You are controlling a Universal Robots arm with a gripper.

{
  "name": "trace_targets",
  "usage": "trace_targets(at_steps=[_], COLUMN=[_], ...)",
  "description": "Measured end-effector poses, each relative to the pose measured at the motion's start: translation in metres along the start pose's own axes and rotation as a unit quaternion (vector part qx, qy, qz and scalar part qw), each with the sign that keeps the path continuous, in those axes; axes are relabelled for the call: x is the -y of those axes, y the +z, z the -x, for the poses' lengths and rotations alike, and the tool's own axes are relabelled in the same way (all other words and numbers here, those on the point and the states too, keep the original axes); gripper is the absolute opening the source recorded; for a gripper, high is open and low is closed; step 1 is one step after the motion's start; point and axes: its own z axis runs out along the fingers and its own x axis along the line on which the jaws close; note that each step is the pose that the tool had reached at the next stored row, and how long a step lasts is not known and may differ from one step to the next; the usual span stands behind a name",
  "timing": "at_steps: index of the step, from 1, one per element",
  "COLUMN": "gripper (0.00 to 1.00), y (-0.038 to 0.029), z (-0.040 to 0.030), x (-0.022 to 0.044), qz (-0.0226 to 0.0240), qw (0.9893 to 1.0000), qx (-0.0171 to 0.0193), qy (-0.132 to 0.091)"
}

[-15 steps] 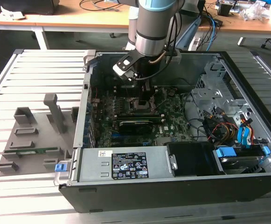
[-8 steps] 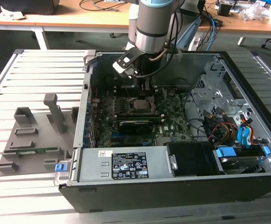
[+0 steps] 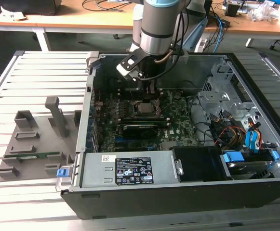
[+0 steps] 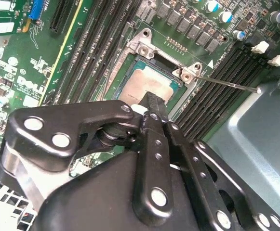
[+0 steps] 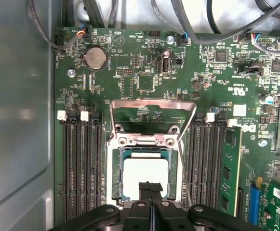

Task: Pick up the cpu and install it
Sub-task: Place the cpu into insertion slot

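The cpu, a silvery-white square chip, lies flat inside the socket on the green motherboard. It also appears in the second wrist view and in the exterior view. The socket's metal load plate is swung open and its thin lever sticks out to one side. My gripper is shut, its two black fingers pressed together with nothing between them, right over one edge of the cpu. In the second wrist view the gripper overlaps that same edge. Whether the tips touch the chip I cannot tell.
The open computer case surrounds the board, with a power supply in front and a drive cage with cables on the exterior view's right. A memory stick stands in a slot beside the socket. A grey fixture tray lies outside the case.
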Motion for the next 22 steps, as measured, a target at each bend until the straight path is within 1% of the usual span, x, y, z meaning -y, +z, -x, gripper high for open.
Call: trace_targets(at_steps=[1, 5, 7, 9, 12, 14, 16, 17, 22], gripper=[0.11, 0.11, 0.11, 0.11, 0.11, 0.11, 0.11, 0.11, 0.11], y=[-0.0005, -0.0131, -0.0244, -0.0331, -0.0429, -0.055, -0.0687, -0.0732, -0.0854], z=[0.0013, 0.0023, 0.0027, 0.003, 0.0033, 0.0037, 0.0042, 0.0043, 0.0048], x=[0.0001, 0.0006, 0.0011, 0.0015, 0.002, 0.0025, 0.0031, 0.0033, 0.0039], qz=[-0.0001, 0.0, 0.0, 0.0, 0.0, 0.0, 0.0, 0.0, 0.0], qw=[1.0, 1.0, 1.0, 1.0, 1.0, 1.0, 1.0, 1.0, 1.0], qx=[0.0, 0.0, 0.0, 0.0, 0.0, 0.0, 0.0, 0.0, 0.0], qy=[0.0, 0.0, 0.0, 0.0, 0.0, 0.0, 0.0, 0.0, 0.0])
